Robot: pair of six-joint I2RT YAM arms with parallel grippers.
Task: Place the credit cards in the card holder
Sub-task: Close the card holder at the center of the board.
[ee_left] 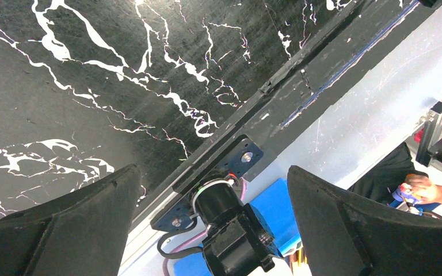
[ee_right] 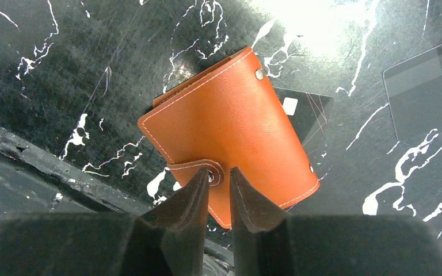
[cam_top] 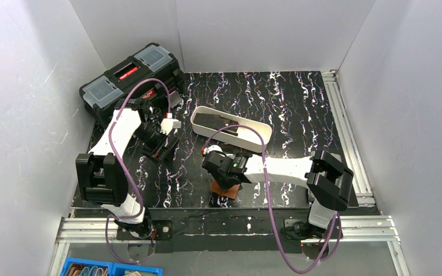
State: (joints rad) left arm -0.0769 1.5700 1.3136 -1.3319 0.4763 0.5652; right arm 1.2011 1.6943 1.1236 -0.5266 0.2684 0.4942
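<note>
Black, wedge-shaped fingers of the right gripper are seen closest in the right wrist view, drawn nearly together with only a narrow slit between them, their tips set over the snap-tab strap at the near edge of the small brown leather card holder. Whether the strap is pinched or merely hovered over cannot be told. The card holder is folded shut and lies near the near edge of the black, white-veined marble-patterned table, about midway between the two arm bases. Its leather is smooth and slightly glossy, edged with pale stitching, with rounded corners and small metal studs at two corners; the strap is closed by a round metal snap. One thin, flat, dark credit card, marked with a small pale square, is partly covered by the card holder and juts out from under its right side. A second flat, grey, round-cornered card lies on the table further right, apart from the card holder. The left gripper is held over the left part of the table with its broad, matt black jaws spread wide and nothing between them. A long white oblong plastic tray is placed beyond the right gripper, and a big black toolbox with grey lid panels is set at the far left corner.
</note>
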